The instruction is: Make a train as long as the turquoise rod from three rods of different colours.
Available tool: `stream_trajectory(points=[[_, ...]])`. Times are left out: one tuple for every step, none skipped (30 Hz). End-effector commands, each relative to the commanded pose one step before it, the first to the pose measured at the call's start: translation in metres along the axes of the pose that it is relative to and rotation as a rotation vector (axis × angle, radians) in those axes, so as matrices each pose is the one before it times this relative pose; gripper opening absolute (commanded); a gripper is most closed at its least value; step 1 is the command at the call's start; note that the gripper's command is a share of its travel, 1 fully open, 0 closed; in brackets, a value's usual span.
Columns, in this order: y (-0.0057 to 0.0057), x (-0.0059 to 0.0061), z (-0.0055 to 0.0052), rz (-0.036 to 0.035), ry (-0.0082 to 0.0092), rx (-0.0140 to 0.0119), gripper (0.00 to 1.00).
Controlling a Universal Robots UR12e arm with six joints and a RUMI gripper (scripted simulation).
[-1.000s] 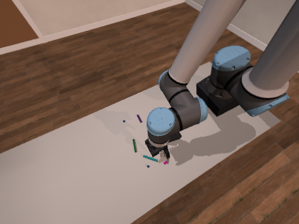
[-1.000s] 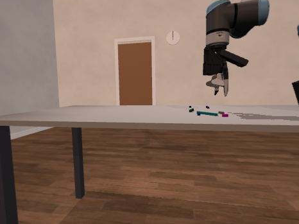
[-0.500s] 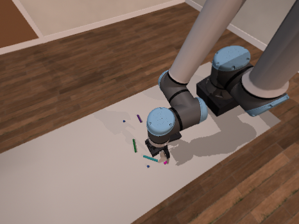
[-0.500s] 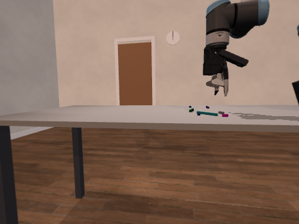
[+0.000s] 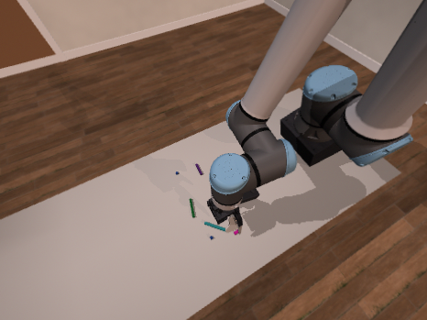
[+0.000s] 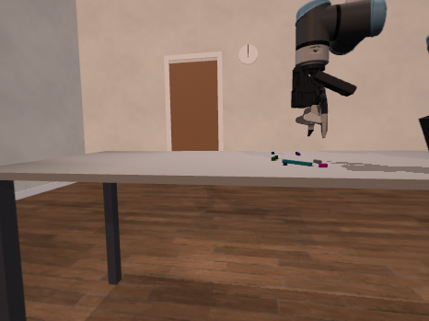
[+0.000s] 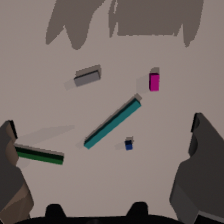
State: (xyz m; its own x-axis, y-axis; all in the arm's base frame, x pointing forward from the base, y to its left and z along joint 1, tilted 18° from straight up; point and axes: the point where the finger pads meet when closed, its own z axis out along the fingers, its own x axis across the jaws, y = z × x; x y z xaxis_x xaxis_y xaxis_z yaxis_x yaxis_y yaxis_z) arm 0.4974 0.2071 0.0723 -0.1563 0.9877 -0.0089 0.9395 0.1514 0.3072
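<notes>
The turquoise rod [image 7: 112, 123] lies flat and slanted in the middle of the wrist view; it also shows in the top view [image 5: 214, 226] and the exterior view [image 6: 296, 163]. A grey rod [image 7: 87, 77] lies beyond it, a magenta rod [image 7: 154, 81] to its right, a small blue rod [image 7: 129, 144] close beside it, and a green rod [image 7: 39, 154] at the left. All lie apart. My gripper [image 6: 317, 132] hangs open and empty well above the table, over these rods.
A purple rod [image 5: 199, 169] and a second blue rod [image 5: 177, 173] lie farther off on the table. The arm's base [image 5: 316, 137] stands at the table's far right. The table's front edge runs close to the rods in the exterior view.
</notes>
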Motion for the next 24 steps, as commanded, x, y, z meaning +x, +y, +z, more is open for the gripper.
stream_trajectory(points=[[0.00052, 0.00004, -0.00035, -0.00010, 0.00001, -0.00107, 1.00], [0.00000, 0.00000, 0.00000, 0.00000, 0.00000, 0.00000, 1.00], [0.00000, 0.00000, 0.00000, 0.00000, 0.00000, 0.00000, 1.00], [0.00001, -0.00002, 0.00000, 0.00015, 0.00000, 0.00000, 1.00], [0.00004, -0.00011, 0.00001, 0.00099, 0.00000, 0.00002, 1.00], [0.00010, -0.00030, 0.00002, 0.00256, -0.00001, 0.00005, 1.00], [0.00019, -0.00055, 0.00005, 0.00477, -0.00001, 0.00009, 1.00], [0.00030, -0.00087, 0.00007, 0.00752, -0.00002, 0.00015, 1.00], [0.00043, -0.00123, 0.00010, 0.01069, -0.00003, 0.00021, 1.00], [0.00059, -0.00163, 0.00013, 0.01422, -0.00004, 0.00027, 1.00], [0.00078, -0.00206, 0.00016, 0.01800, -0.00005, 0.00034, 1.00], [0.00099, -0.00250, 0.00019, 0.02196, -0.00006, 0.00040, 1.00], [0.00123, -0.00295, 0.00022, 0.02603, -0.00008, 0.00045, 1.00], [0.00150, -0.00338, 0.00025, 0.03012, -0.00010, 0.00050, 1.00], [0.00000, 0.00000, 0.00000, 0.00000, 0.00000, 0.00000, 1.00], [0.00000, 0.00000, 0.00000, 0.00000, 0.00000, 0.00000, 1.00], [0.00180, -0.00380, 0.00027, 0.03418, -0.00011, 0.00054, 1.00], [0.00214, -0.00419, 0.00028, 0.03814, -0.00013, 0.00057, 1.00], [0.00251, -0.00455, 0.00029, 0.04195, -0.00015, 0.00058, 1.00], [0.00287, -0.00480, 0.00028, 0.04501, -0.00016, 0.00057, 1.00], [0.00163, -0.00249, 0.00014, 0.02389, -0.00008, 0.00028, 1.00], [0.00194, -0.00284, 0.00015, 0.02755, -0.00009, 0.00031, 1.00], [0.00206, -0.00287, 0.00015, 0.02824, -0.00009, 0.00029, 1.00], [0.00213, -0.00283, 0.00014, 0.02823, -0.00009, 0.00027, 1.00]])
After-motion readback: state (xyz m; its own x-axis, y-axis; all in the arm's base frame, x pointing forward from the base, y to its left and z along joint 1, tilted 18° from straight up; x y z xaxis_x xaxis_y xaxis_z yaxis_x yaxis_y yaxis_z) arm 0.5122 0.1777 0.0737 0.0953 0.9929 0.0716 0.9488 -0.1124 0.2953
